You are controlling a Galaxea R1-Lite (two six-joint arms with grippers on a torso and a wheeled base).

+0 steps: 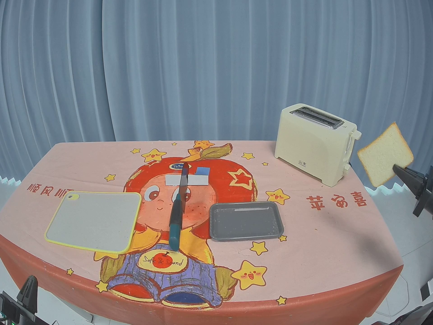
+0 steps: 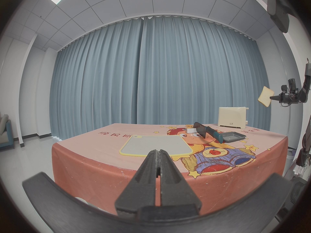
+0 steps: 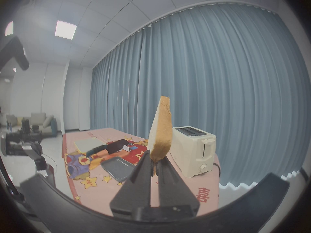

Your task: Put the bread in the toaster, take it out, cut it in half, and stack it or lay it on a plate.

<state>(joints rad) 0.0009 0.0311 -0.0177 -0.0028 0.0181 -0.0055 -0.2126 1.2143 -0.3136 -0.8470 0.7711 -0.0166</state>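
My right gripper (image 3: 156, 159) is shut on a slice of bread (image 3: 160, 131), held edge-up in the air off the table's right end. In the head view the bread (image 1: 384, 154) hangs to the right of the cream toaster (image 1: 313, 143), a little apart from it and near its top height; the right gripper (image 1: 401, 170) pinches its lower corner. The toaster's slots are empty. My left gripper (image 2: 158, 152) is shut on nothing, low off the table's front left corner, and is also at the head view's lower left (image 1: 25, 294).
On the pink printed tablecloth lie a grey cutting board with a yellow rim (image 1: 94, 221), a teal-handled knife (image 1: 177, 211) in the middle, and a grey rectangular plate (image 1: 246, 220). A blue curtain hangs behind the table.
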